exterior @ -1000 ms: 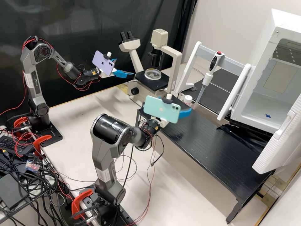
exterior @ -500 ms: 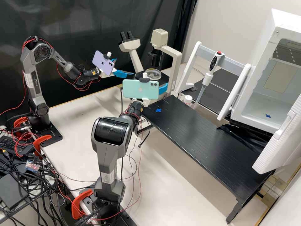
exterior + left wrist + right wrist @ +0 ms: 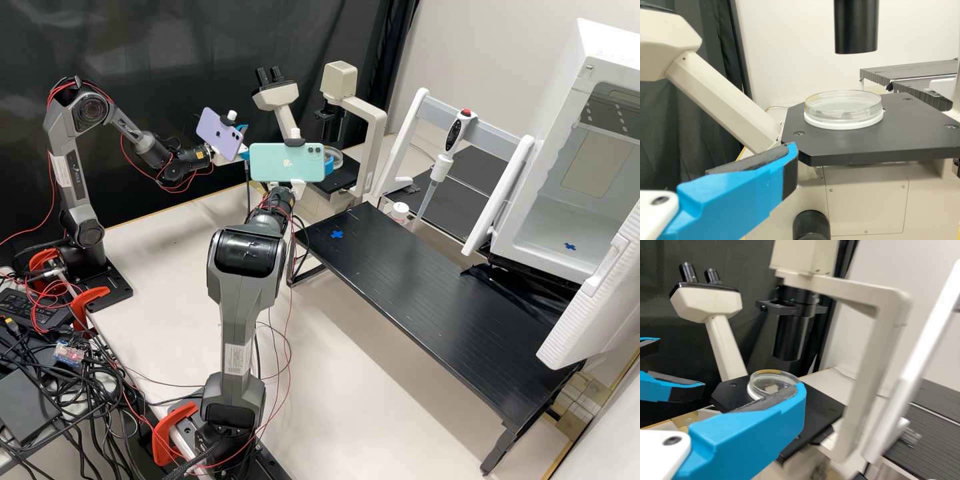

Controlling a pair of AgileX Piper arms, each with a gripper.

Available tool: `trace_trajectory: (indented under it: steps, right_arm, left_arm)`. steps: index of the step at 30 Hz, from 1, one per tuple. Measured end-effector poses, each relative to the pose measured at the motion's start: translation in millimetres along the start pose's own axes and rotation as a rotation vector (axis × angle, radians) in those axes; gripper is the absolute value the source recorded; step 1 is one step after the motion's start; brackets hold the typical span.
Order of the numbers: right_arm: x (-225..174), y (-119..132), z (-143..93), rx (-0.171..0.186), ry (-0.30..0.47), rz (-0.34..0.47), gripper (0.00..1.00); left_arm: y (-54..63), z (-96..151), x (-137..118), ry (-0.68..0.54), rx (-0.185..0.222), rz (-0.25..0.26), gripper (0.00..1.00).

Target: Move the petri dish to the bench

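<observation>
We have our white-and-blue left gripper [image 3: 244, 154] and right gripper [image 3: 329, 165] spread; the round clear petri dish [image 3: 842, 107] sits on the beige microscope's [image 3: 375, 133] flat black stage [image 3: 865, 145], near black curtains [image 3: 167, 53].

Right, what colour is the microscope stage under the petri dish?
The microscope stage is black, seen best in the left wrist view.

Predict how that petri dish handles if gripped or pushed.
Petri dish likely slippery and brittle: thin, clear, glassy walls. Low and broad, so a push should slide it sooner than tip it. Might shift on its white ring.
</observation>
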Motion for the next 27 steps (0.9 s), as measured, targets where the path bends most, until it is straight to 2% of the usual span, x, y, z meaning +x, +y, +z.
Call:
trace_trajectory:
  steps: [11, 15, 18, 19, 20, 21, 23, 25, 26, 27]
  right_arm:
    - [66.4, -0.8, -1.2, -0.039, -0.114, -0.040, 1.00]
    - [86.1, 3.2, 6.7, -0.017, -0.163, -0.059, 1.00]
    - [98.1, 5.5, 12.8, 0.025, -0.198, -0.069, 1.00]
    - [101.6, 4.8, 14.5, 0.022, -0.207, -0.076, 1.00]
    - [105.6, 5.6, 14.2, 0.041, -0.216, -0.075, 1.00]
    - [109.0, 5.4, 14.4, 0.036, -0.221, -0.077, 1.00]
    - [114.9, 3.3, 15.0, 0.048, -0.233, -0.094, 1.00]
    - [119.5, 1.6, 15.2, 0.079, -0.241, -0.109, 1.00]
    - [121.8, 0.5, 15.4, 0.077, -0.243, -0.117, 1.00]
    - [125.4, -1.2, 15.9, 0.098, -0.249, -0.124, 1.00]
  left_arm:
    - [0.0, 0.0, 0.0, 0.000, 0.000, 0.000, 1.00]
    - [0.0, 0.0, 0.0, 0.000, 0.000, 0.000, 1.00]
    - [0.0, 0.0, 0.0, 0.000, 0.000, 0.000, 1.00]
    - [0.0, 0.0, 0.0, 0.000, 0.000, 0.000, 1.00]
    - [0.0, 0.0, 0.0, 0.000, 0.000, 0.000, 1.00]
    - [0.0, 0.0, 0.0, 0.000, 0.000, 0.000, 1.00]
    - [0.0, 0.0, 0.0, 0.000, 0.000, 0.000, 1.00]
    - [0.0, 0.0, 0.0, 0.000, 0.000, 0.000, 1.00]
    - [0.0, 0.0, 0.0, 0.000, 0.000, 0.000, 1.00]
    - [0.0, 0.0, 0.0, 0.000, 0.000, 0.000, 1.00]
